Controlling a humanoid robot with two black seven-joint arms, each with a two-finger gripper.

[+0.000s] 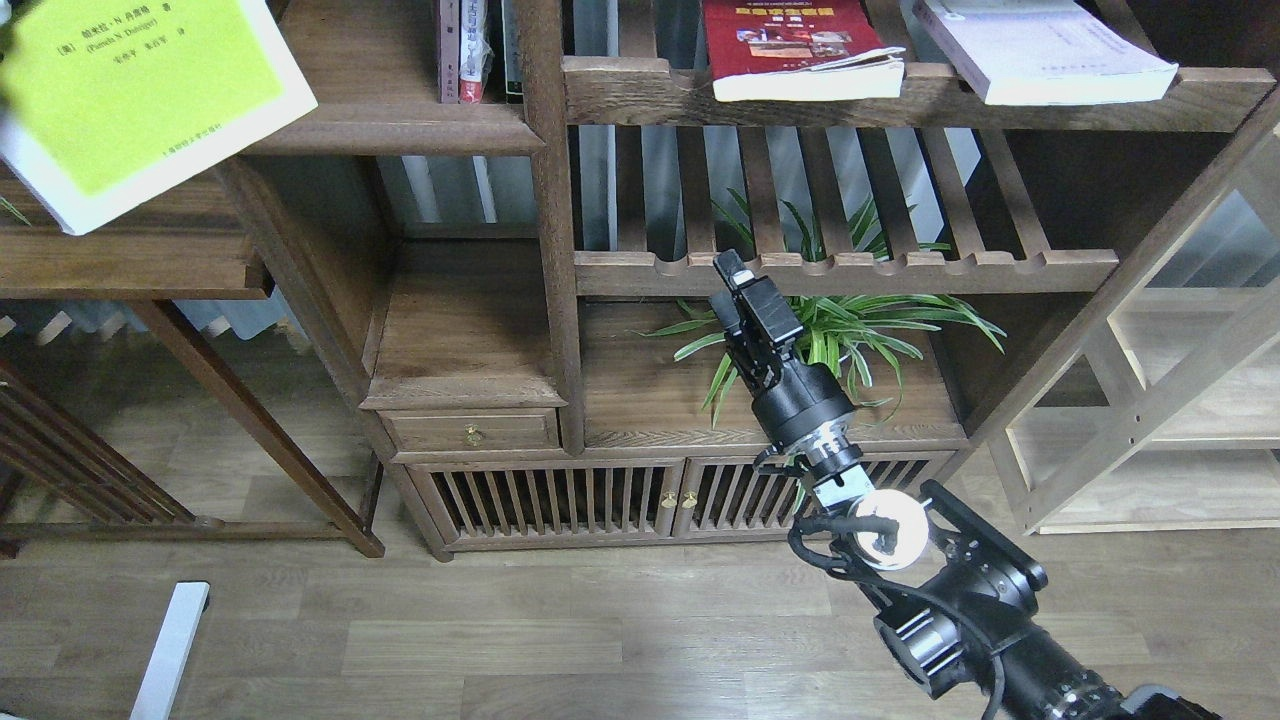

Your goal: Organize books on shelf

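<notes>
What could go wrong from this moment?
The yellow-green book hangs tilted at the view's top-left corner with its holder out of sight, so its grip can't be checked. The red book and white book overhang the shelf edge; the right gripper, raised below them, might nudge one off.

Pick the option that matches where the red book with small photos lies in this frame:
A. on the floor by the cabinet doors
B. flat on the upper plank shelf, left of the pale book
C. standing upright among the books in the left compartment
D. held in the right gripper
B: the red book lies flat on the upper shelf, left of the pale book; the right gripper is well below it.
</notes>
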